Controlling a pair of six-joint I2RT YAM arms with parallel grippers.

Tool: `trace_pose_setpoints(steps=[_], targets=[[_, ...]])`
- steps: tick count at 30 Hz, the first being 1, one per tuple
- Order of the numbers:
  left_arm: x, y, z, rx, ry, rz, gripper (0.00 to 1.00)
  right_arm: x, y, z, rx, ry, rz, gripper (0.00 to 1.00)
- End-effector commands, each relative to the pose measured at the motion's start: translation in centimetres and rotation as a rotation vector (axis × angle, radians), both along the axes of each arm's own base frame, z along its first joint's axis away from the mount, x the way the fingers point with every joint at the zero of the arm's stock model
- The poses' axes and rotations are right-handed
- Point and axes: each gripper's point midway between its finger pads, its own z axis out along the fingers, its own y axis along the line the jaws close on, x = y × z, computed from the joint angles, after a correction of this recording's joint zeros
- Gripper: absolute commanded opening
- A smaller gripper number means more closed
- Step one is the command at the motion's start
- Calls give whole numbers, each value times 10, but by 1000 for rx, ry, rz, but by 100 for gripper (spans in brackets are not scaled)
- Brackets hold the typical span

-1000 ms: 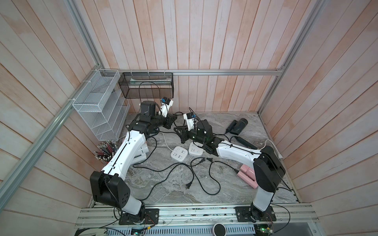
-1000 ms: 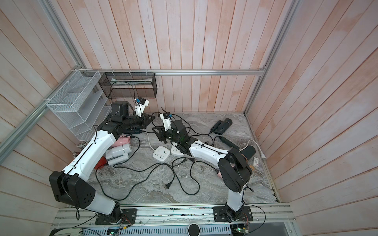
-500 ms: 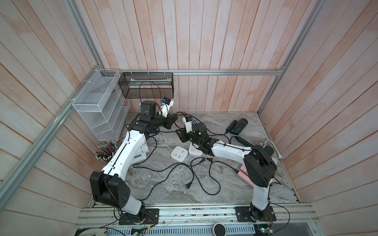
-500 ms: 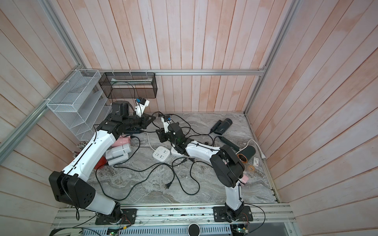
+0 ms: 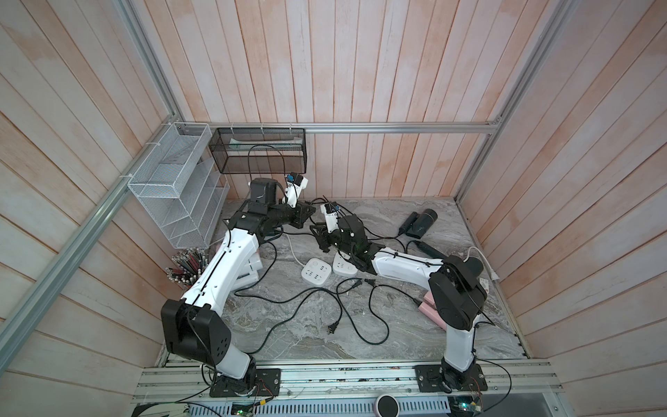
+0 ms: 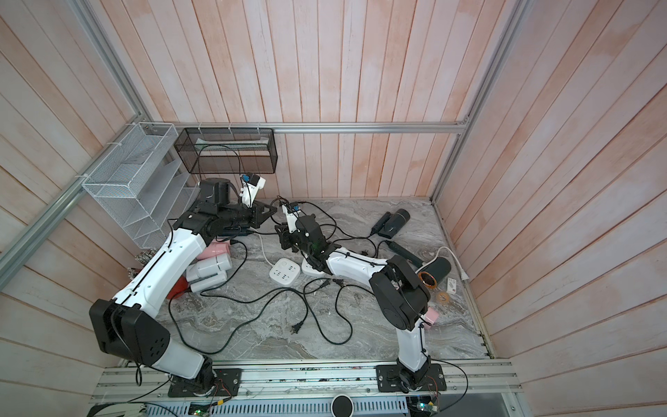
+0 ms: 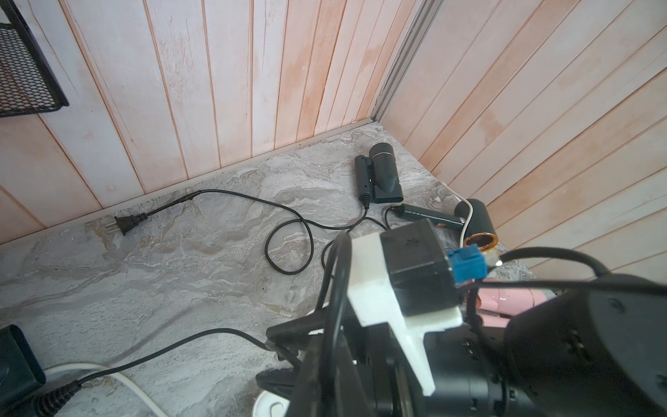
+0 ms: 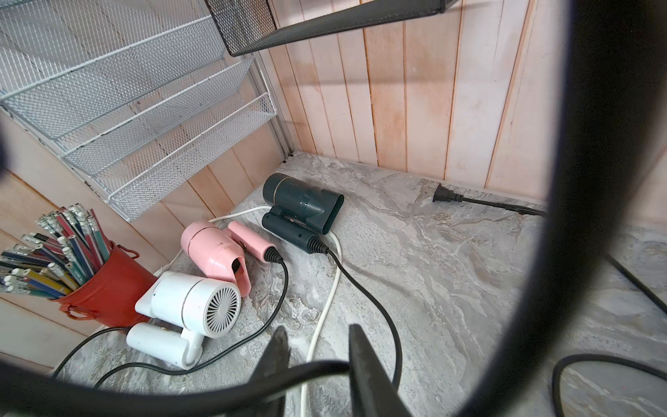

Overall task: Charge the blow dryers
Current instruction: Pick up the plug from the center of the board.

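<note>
Blow dryers lie on both sides of the marble floor. A dark one [image 8: 299, 202], a pink one [image 8: 216, 249] and a pale one [image 8: 191, 307] lie by the left wall. A black one [image 5: 420, 222], a dark one with a copper ring [image 6: 438, 270] and a pink one [image 5: 429, 307] lie on the right. My right gripper [image 8: 317, 330] hovers low behind the white power strips [image 5: 317, 272], its fingers apart, and a black cord [image 8: 325, 363] lies across the gap. My left gripper [image 5: 306, 213] is shut, just left of it. Its own jaws show in the left wrist view.
A white mesh rack [image 5: 173, 195] and a black mesh basket [image 5: 258, 151] hang at the back left. A red cup of pencils [image 8: 104, 289] stands by the left wall. Loose cords and plugs [image 5: 332, 328] sprawl over the middle floor, and one plug [image 7: 126, 224] lies near the back wall.
My right arm's elbow has swung left, and its gripper has shifted slightly toward the left gripper. The left arm has moved slightly right.
</note>
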Motion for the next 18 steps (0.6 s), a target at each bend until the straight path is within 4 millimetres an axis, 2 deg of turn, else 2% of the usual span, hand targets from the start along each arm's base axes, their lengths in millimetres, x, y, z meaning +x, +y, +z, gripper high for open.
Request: trace_pose_setpoints(steps=[1, 8, 14, 18], targets=[[-1, -6, 5, -19, 8, -25, 0, 3, 5, 12, 12, -53, 7, 26], [4, -8, 6, -24, 7, -24, 0, 3, 3, 13, 7, -62, 0, 11], [5, -9, 5, -30, 4, -29, 2, 3, 0, 19, 20, -70, -10, 6], [5, -11, 8, -59, -1, -28, 18, 5, -6, 33, 96, -76, -25, 5]])
